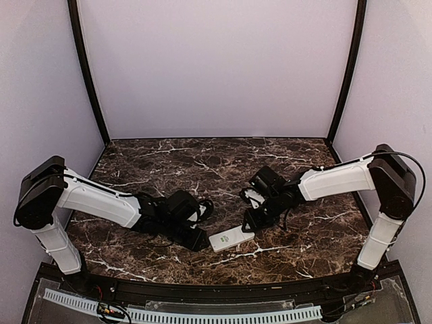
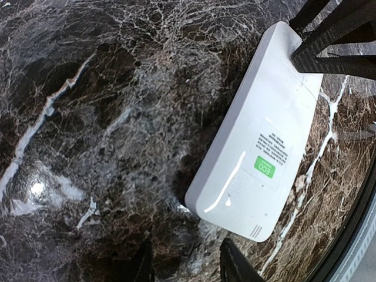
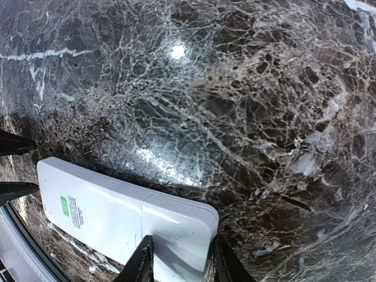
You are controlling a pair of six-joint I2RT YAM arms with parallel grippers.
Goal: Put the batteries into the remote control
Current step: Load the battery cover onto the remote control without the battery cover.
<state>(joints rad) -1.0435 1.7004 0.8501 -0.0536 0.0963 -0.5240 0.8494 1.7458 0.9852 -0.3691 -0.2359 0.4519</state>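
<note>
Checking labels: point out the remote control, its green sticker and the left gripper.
remote control (image 1: 231,238): top external view, middle of its white body.
green sticker (image 2: 264,167): left wrist view, sticker's centre.
left gripper (image 2: 185,244): left wrist view, midway between its fingers.

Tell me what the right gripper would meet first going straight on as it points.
The remote control: its near end sits between the right gripper's jaws, though contact is unclear.
</note>
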